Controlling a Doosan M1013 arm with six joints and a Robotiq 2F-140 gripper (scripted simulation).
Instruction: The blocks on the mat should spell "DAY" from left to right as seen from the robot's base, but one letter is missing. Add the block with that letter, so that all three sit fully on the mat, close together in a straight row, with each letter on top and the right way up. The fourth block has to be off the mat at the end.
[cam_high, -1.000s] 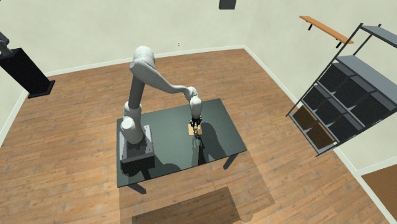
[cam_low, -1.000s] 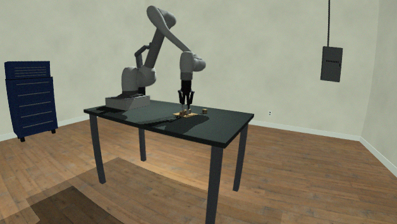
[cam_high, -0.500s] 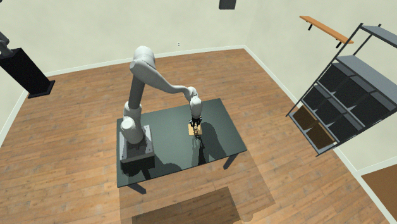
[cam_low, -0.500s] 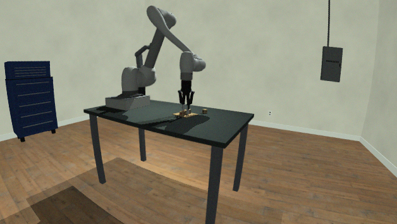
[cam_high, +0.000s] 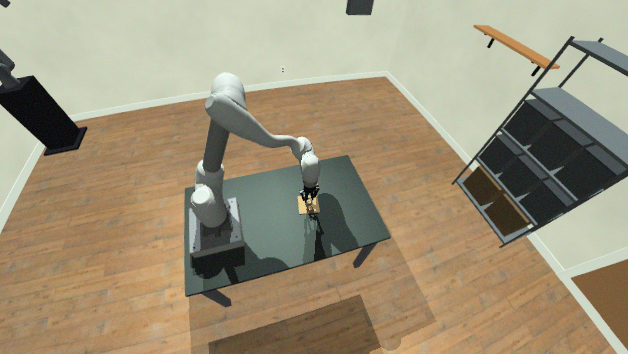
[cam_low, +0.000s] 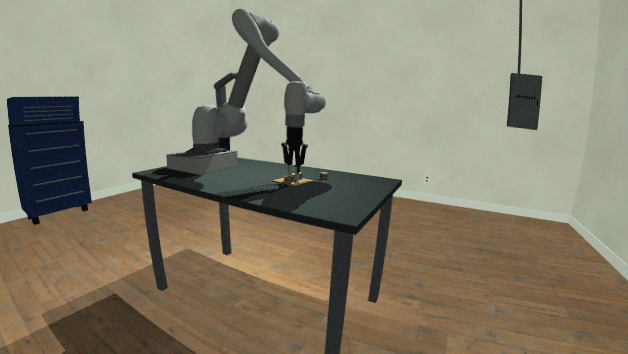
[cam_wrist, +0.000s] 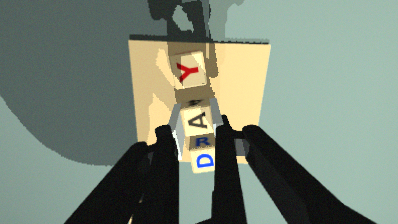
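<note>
In the wrist view a tan mat (cam_wrist: 150, 90) lies on the dark table. A block with a red Y (cam_wrist: 189, 71) sits on its far part. A block with a blue D (cam_wrist: 203, 160) sits at its near edge, with an R on its side face. My gripper (cam_wrist: 197, 112) is shut on the block with a black A (cam_wrist: 198, 121), which is between the Y and D blocks, in line with them and letter up. I cannot tell whether the A block touches the mat. The gripper also shows in the top view (cam_high: 310, 197) and in the exterior view (cam_low: 294, 166), pointing straight down over the mat (cam_low: 293, 181).
A fourth block (cam_low: 324, 175) stands on the table off the mat, a little to its right in the exterior view. The robot base (cam_low: 202, 161) is at the table's far left end. The table's edges are well away from the mat.
</note>
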